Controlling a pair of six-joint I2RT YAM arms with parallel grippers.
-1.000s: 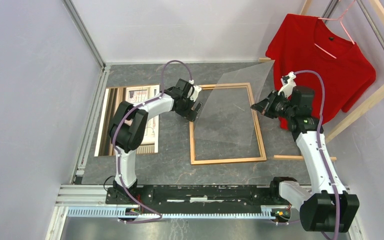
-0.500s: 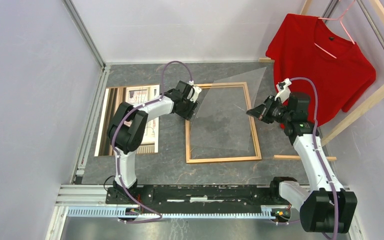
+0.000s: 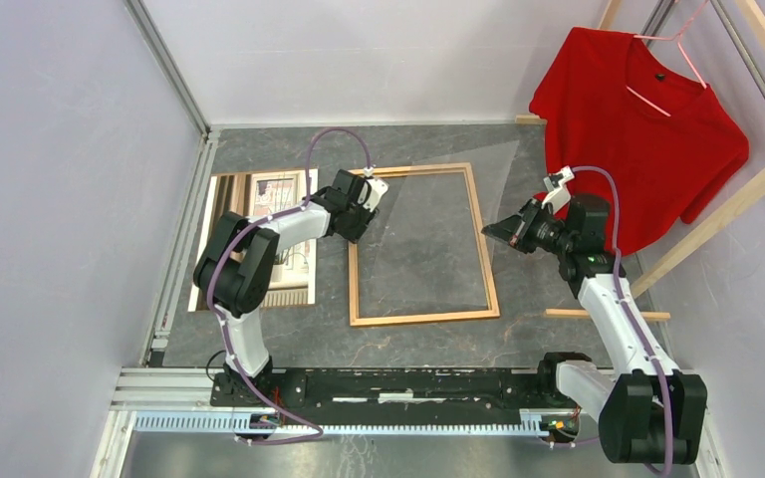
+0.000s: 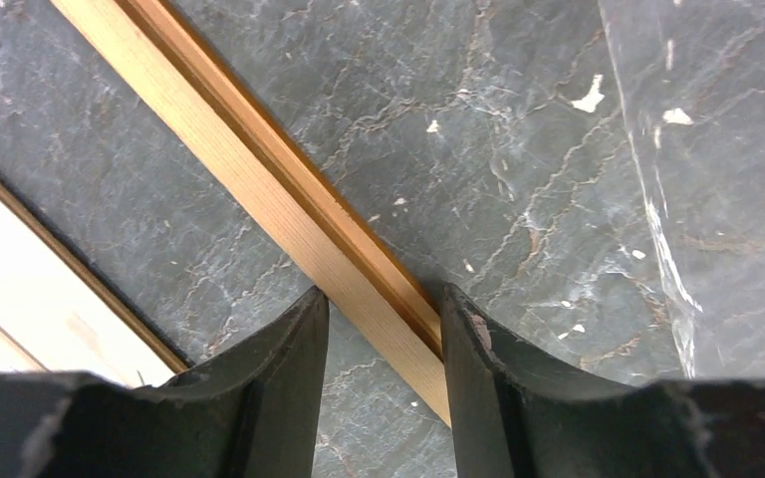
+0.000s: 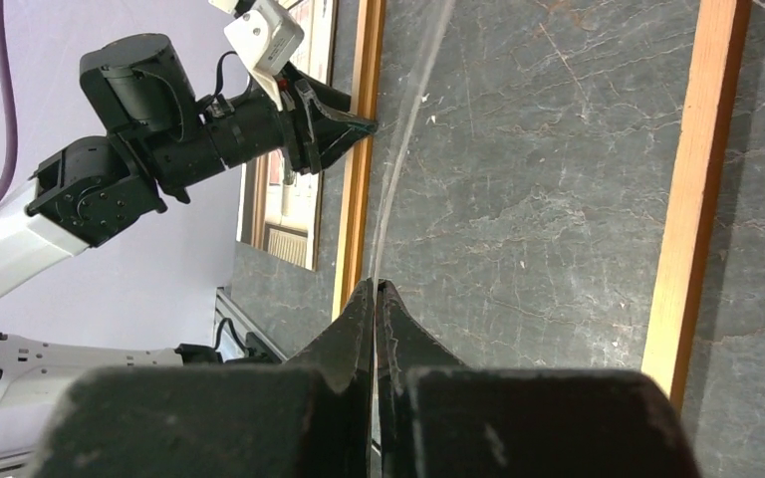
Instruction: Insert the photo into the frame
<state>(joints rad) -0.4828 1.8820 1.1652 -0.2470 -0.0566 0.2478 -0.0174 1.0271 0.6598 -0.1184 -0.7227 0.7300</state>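
Frame (image 3: 423, 317) empty on table (image 3: 279, 149), left rail clamped by left gripper (image 4: 383, 304); right gripper (image 5: 375, 289) pinches clear pane (image 3: 498, 164) tilted above; photo (image 3: 281, 189) lies beside frame, not yet inserted.

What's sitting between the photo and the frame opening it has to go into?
A clear sheet, pinched by the right claw, leans tilted over the opening of the frame. The left claw grips the frame's left rail, on the side facing the photo, which lies flat left of the frame.

Bright, even light; sharp, glare-free
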